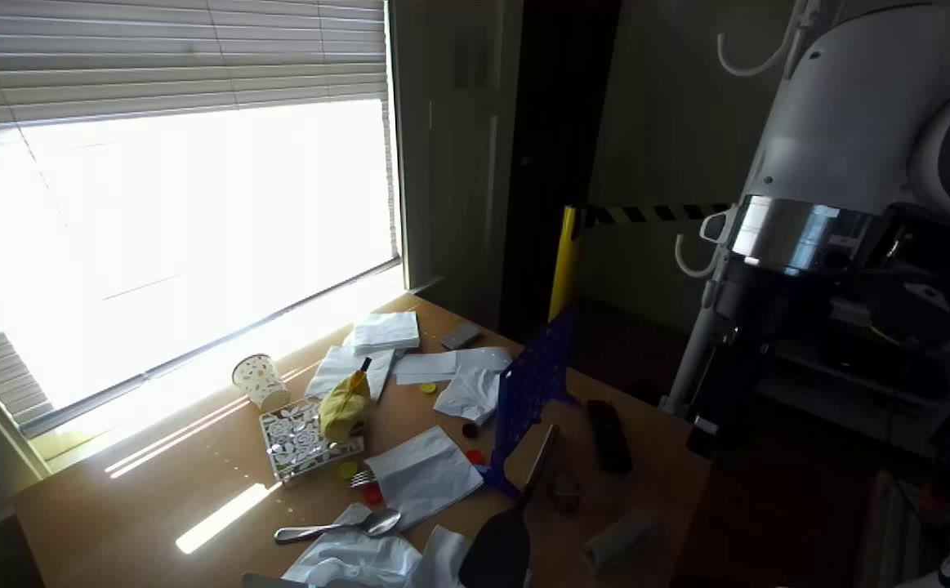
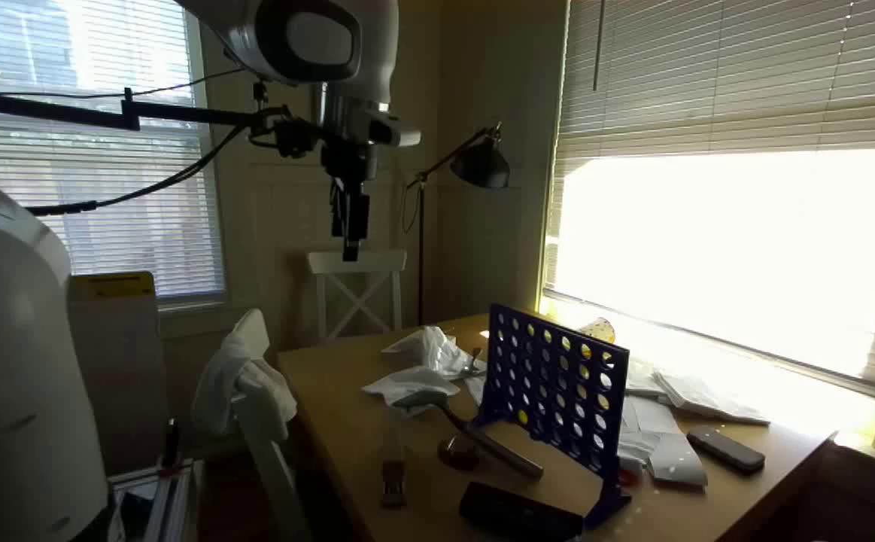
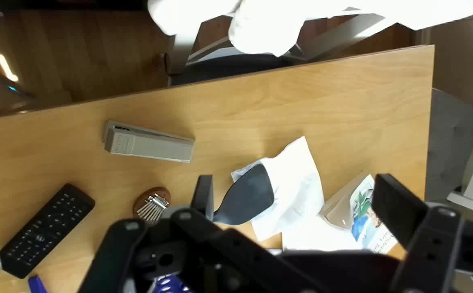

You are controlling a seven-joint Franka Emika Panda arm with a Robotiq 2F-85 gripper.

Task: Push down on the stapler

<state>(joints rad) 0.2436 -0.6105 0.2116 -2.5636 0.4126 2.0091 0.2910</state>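
One slim grey-brown stapler (image 3: 149, 143) lies on the left half of the wrist view, on the table (image 3: 244, 112), close to its far edge. For a clean press I would first bring the pincer (image 3: 295, 194) together into one blunt tip, centre it over the stapler's width towards the left end, which I take for the mouth, and go straight down slowly. Pressing off-centre would probably roll it, and with the edge so near a sideways shove is best avoided. The body looks boxy, with a patterned patch at the left end and a dark slit along its far side; whether it stands on its base or lies on its side I cannot say. Nearer, all apart from it, lie a kalimba (image 3: 153, 204), a black remote control (image 3: 43, 230) to the left and a black spatula (image 3: 249, 197) to the right. The pincer is spread wide, holding nothing; in an exterior view it hangs high, left of the blue Connect Four grid (image 2: 551, 393).
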